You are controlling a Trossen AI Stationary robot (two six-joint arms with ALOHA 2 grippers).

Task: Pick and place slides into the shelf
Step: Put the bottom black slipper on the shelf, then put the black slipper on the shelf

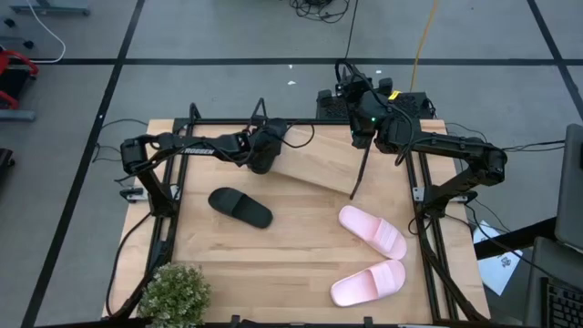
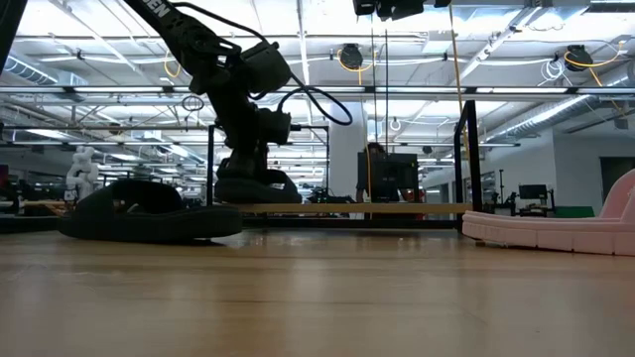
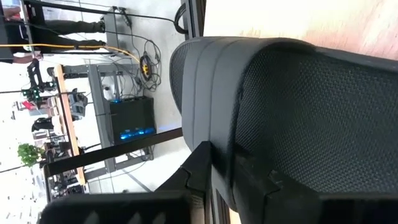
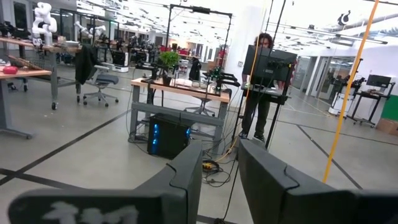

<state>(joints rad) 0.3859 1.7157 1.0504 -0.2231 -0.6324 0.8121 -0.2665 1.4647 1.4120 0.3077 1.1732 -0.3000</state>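
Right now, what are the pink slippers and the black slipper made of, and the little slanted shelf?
The pink slides look like soft molded foam or rubber: smooth, matte, one piece. The black slide on the table seems the same stuff, dull black; the black slide on the shelf shows a fine woven-looking texture up close. The shelf looks like a pale wooden plank, with grain visible, on thin black metal wire frames.

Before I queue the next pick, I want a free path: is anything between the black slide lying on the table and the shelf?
Nothing visible. Bare tabletop separates the black slide from the shelf. The left hand is at the shelf's left end, on the other black slide.
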